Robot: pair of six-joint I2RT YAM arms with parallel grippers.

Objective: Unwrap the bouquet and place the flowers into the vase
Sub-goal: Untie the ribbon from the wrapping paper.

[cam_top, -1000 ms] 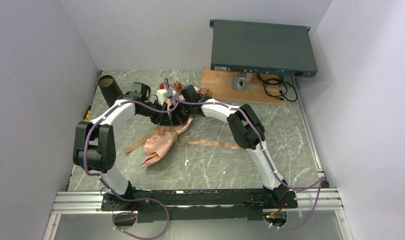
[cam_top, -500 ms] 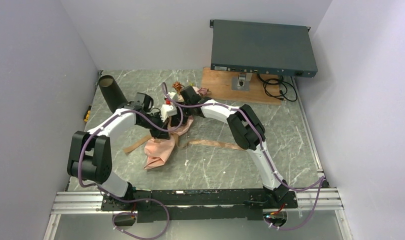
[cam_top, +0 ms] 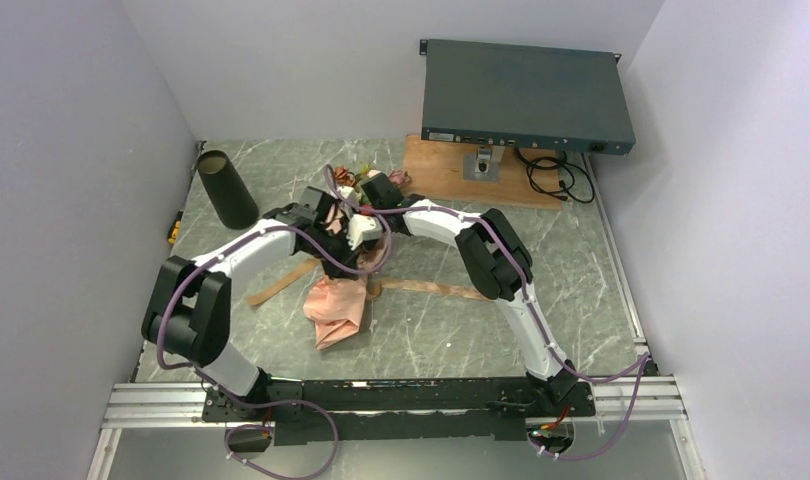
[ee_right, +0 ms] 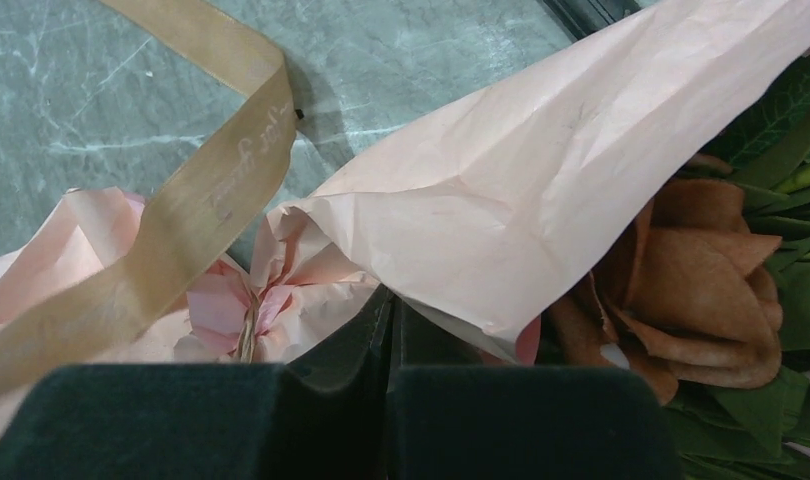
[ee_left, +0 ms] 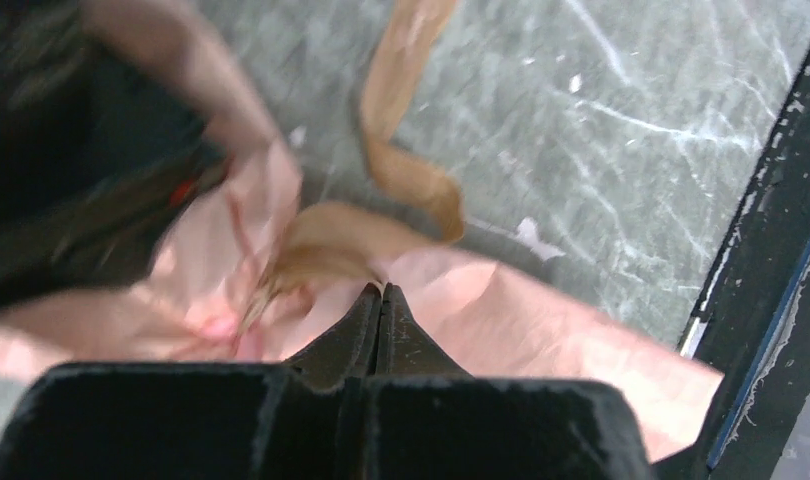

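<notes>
The only writing that shows is on the tan ribbon [ee_right: 231, 165]. In the right wrist view, pale cursive letters are printed along it, but they lie at an angle and I cannot read them with certainty. The dark grey rack box [cam_top: 526, 95] at the far right has small ports and marks on its front, all too small to read. It sits above a wooden board [cam_top: 443, 170], and a black cable [cam_top: 553, 178] is coiled just beside.

The vase [cam_top: 228, 190] stands at the far left of the bench [cam_top: 431, 330]. It is a plain black tube with an open mouth, and inside only darkness is seen.

The bouquet [cam_top: 338, 303] lies in the middle of the bench, between the two arms and well apart from the vase. Its pink paper [ee_right: 541, 190] is crinkled and partly opened. The flowers [ee_right: 696, 290] are inside this paper: a rust rose and dark green leaves [ee_right: 781, 130] show under the paper's edge. The ribbon trails loosely over the bench on both sides of the paper.

The left fingers [ee_left: 381, 298] are pressed together with no gap, and their tips touch the place where ribbon and paper meet. Whether a bit of paper is pinched between them, I cannot tell. The right fingers [ee_right: 391, 315] are also pressed together, with their tips tucked under the paper's edge, near the rust rose.
</notes>
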